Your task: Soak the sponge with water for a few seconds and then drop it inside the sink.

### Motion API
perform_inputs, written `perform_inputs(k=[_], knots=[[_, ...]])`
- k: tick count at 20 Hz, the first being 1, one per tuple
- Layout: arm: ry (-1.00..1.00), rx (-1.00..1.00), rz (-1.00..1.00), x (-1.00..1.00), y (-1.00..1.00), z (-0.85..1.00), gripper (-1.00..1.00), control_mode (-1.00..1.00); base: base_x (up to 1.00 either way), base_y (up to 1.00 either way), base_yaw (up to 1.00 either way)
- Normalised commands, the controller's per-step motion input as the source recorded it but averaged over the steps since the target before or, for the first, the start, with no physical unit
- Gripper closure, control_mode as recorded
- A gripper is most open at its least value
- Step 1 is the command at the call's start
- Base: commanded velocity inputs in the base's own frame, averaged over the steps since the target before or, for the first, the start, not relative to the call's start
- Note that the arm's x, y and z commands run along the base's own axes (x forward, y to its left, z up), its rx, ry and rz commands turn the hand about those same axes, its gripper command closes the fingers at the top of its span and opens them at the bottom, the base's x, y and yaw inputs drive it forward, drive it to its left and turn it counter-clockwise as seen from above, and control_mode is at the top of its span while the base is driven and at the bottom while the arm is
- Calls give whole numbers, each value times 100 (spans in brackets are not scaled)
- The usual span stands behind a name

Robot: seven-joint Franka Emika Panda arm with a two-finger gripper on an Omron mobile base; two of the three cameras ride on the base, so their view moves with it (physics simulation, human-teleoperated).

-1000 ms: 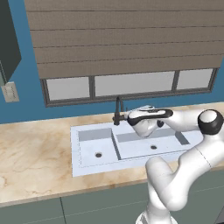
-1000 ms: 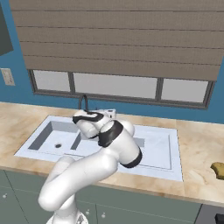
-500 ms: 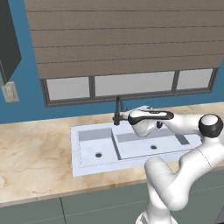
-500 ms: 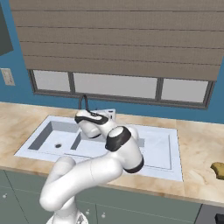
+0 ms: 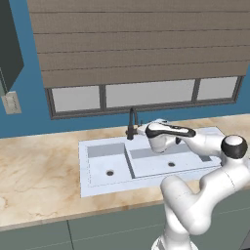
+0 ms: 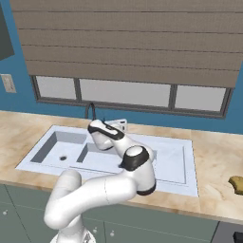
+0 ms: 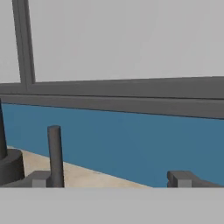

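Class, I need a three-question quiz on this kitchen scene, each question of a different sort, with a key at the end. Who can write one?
1. True or false: the sponge lies in the sink, not on the counter.
2. The hand is nearest to: A the faucet; B the sponge; C the counter's front edge.
3. Fill in: in the hand view the fingers stand ____, with the faucet's dark handle between them.

Key: 1 false, it lies on the counter, to the right of the sink in the right base view. 2 A. 3 open.
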Motion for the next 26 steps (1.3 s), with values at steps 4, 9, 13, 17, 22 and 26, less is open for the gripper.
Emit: perform_inputs(k=[4, 9, 13, 17, 22, 26], knots=[[0, 0, 0, 35, 0, -18, -100, -100, 0, 0, 0], [0, 0, 0, 30, 6, -21, -100, -100, 0, 0, 0], [0, 0, 0, 33, 12, -19, -100, -100, 0, 0, 0], [0, 0, 0, 36, 8, -21, -100, -100, 0, 0, 0], [0, 0, -2, 40, 5, -24, -100, -100, 0, 0, 0], [0, 0, -11, 34, 1, -32, -100, -100, 0, 0, 0]])
